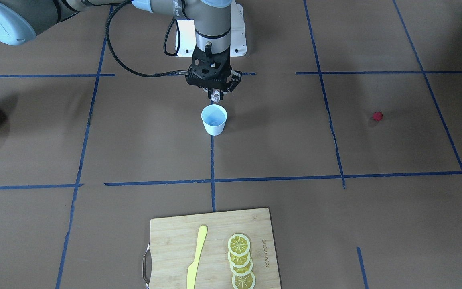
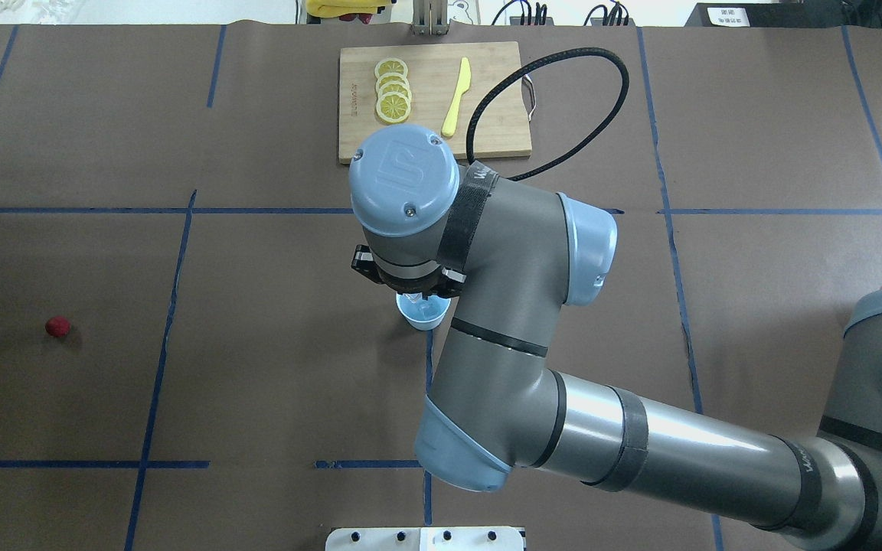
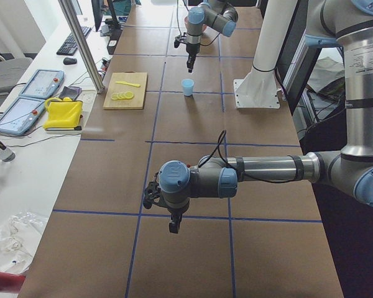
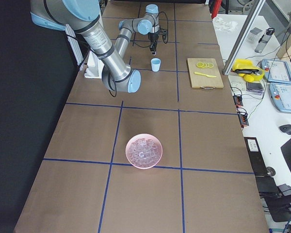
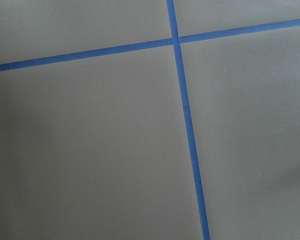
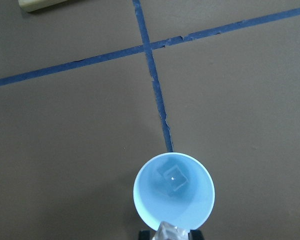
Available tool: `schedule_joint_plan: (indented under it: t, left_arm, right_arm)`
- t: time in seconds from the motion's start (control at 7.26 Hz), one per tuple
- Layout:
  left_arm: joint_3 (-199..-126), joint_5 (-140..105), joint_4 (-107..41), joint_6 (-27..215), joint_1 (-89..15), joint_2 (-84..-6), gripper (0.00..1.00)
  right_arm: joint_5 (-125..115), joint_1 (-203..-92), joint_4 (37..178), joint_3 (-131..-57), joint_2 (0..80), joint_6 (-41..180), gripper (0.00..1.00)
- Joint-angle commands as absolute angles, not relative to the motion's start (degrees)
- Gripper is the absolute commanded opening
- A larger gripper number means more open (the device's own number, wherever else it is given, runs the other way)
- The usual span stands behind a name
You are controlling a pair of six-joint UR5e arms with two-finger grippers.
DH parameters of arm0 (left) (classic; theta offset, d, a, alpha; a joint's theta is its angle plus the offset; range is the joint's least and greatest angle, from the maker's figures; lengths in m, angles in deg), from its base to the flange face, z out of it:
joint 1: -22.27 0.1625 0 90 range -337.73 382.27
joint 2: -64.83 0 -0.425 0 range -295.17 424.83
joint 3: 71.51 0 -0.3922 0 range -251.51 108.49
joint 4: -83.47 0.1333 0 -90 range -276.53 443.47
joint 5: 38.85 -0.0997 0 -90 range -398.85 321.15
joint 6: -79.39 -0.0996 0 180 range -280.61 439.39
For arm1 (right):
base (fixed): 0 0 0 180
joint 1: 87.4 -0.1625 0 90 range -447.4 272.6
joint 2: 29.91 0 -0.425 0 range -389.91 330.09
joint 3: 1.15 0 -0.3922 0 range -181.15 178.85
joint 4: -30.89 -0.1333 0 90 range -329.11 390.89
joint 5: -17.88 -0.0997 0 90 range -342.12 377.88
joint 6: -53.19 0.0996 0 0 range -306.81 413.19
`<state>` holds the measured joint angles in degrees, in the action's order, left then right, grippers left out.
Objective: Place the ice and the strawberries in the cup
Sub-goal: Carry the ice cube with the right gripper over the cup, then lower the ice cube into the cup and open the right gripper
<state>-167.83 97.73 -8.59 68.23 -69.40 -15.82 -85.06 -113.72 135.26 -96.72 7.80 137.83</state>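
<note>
Right gripper [image 1: 214, 94] hangs just above the cup [image 1: 214, 119], pinching a clear cube [image 1: 215, 97]. A loose cube [image 6: 174, 179] lies in the cup's bottom.

Step in hand, as I judge: the ice drop. In the wrist view the held cube sits over the rim's edge, so the next move likely calls for a small shift to centre, then spreading the fingers.

Strawberry [image 2: 57, 327] lies far left, well apart. Bowl [image 4: 144, 150] of ice sits far right.

Left gripper [image 3: 174, 225] hangs well apart from the cup; spread or pressed, cannot tell.
</note>
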Motion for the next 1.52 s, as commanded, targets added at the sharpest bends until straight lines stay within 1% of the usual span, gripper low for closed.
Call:
schedule_joint_plan:
  t: [0.0,0.14,0.28,0.41,0.55,0.96,1.1,1.38]
  left_arm:
    - [-167.83,97.73,-8.64,68.23,-69.40,-15.77,1.00]
    - [-167.75,97.73,-8.64,68.23,-69.40,-15.77,1.00]
    - [-167.83,97.73,-8.64,68.23,-69.40,-15.77,1.00]
    - [-167.75,97.73,-8.64,68.23,-69.40,-15.77,1.00]
    - [-167.83,97.73,-8.64,68.23,-69.40,-15.77,1.00]
    - [-167.75,97.73,-8.72,68.23,-69.40,-15.77,1.00]
    - [-167.66,97.73,-8.72,68.23,-69.40,-15.77,1.00]
    - [-167.66,97.73,-8.64,68.23,-69.40,-15.77,1.00]
  right_arm:
    - [-82.68,-112.89,133.98,-93.45,7.45,137.83,0.00]
    - [-82.32,-112.89,133.98,-93.35,7.53,137.48,0.02]
    - [-81.62,-112.72,133.98,-93.26,7.80,137.13,0.24]
    - [-81.27,-112.54,133.98,-93.35,8.06,136.51,0.82]
    - [-80.48,-112.19,133.98,-93.35,8.06,135.72,0.98]
    - [-81.08,-112.62,134.07,-94.39,7.97,134.06,0.98]
    - [-82.48,-114.54,134.25,-97.88,11.02,129.17,0.98]
    - [-90.45,-122.69,134.34,-110.34,24.25,116.54,0.98]
